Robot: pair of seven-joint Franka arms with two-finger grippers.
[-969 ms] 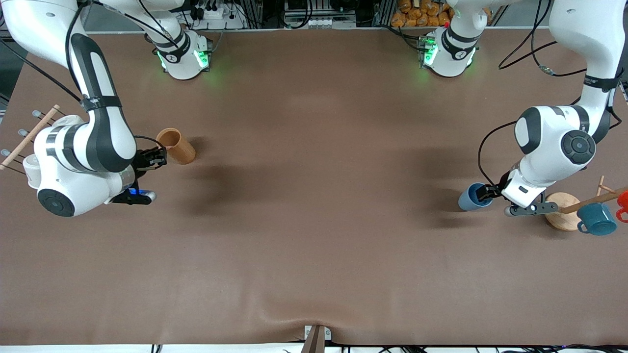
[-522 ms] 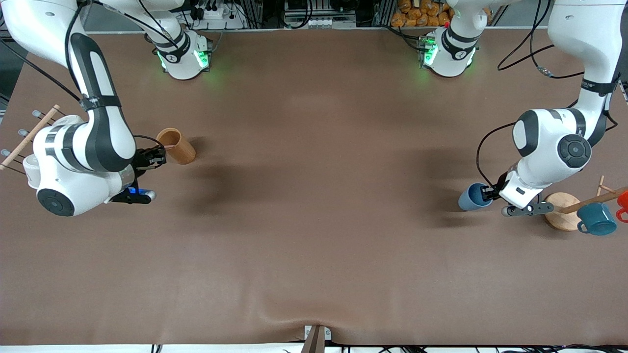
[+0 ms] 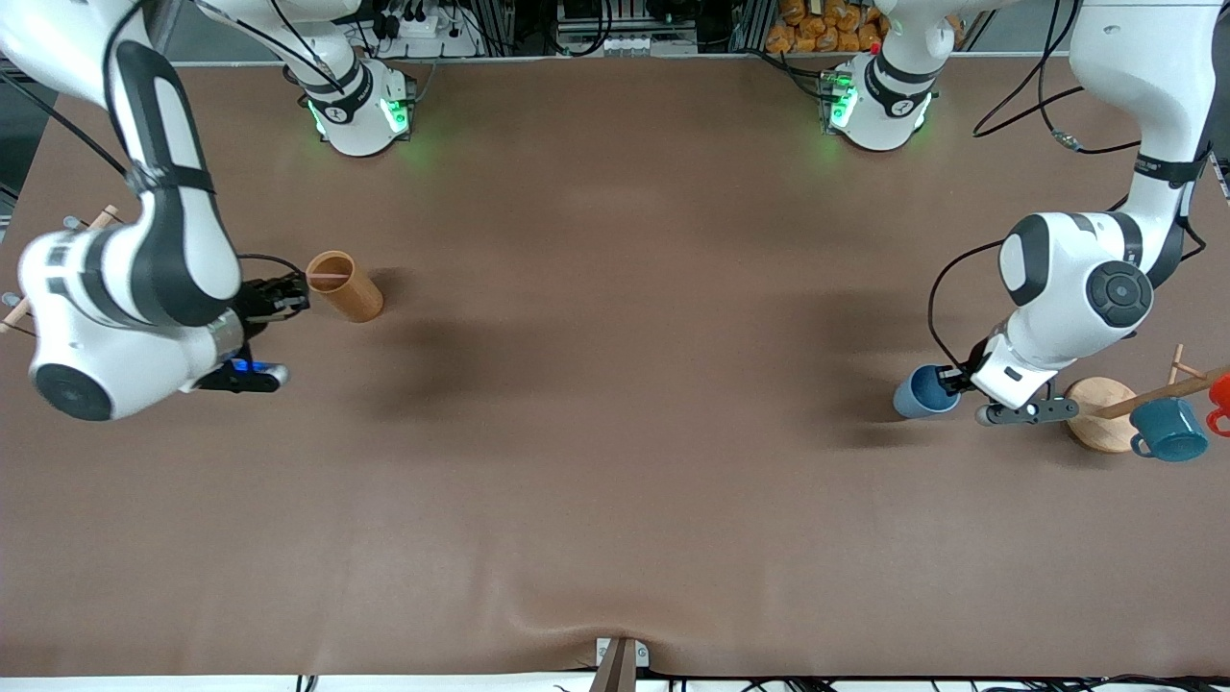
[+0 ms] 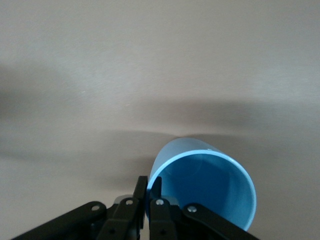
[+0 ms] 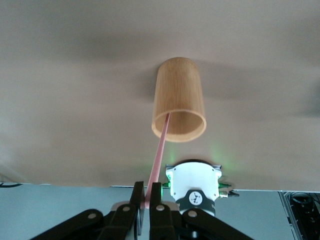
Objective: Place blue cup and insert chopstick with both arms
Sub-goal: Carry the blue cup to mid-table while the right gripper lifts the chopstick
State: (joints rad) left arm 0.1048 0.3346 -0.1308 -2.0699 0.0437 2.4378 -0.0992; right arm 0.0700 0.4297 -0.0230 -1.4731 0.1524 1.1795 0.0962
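My left gripper (image 3: 954, 380) is shut on the rim of the light-blue cup (image 3: 921, 392), one finger inside and one outside. It holds the cup upright on the table near the mug rack. The left wrist view shows the cup's open mouth (image 4: 210, 185) at my left gripper (image 4: 148, 192). My right gripper (image 3: 286, 294) is shut on one end of the pink chopstick (image 5: 159, 150). The chopstick's other end reaches into the brown wooden cup (image 3: 348, 286). That cup stands beside the right gripper (image 5: 148, 192) and also shows in the right wrist view (image 5: 178, 100).
A wooden mug rack with a round base (image 3: 1095, 415) stands at the left arm's end, with a teal mug (image 3: 1168, 430) and a red mug (image 3: 1220, 396) on it. A wooden rod rack (image 3: 13, 312) stands at the right arm's end.
My right arm has risen and drawn back toward its end of the table, and the pink chopstick now shows at the brown cup's mouth. My left gripper has shifted the blue cup slightly.
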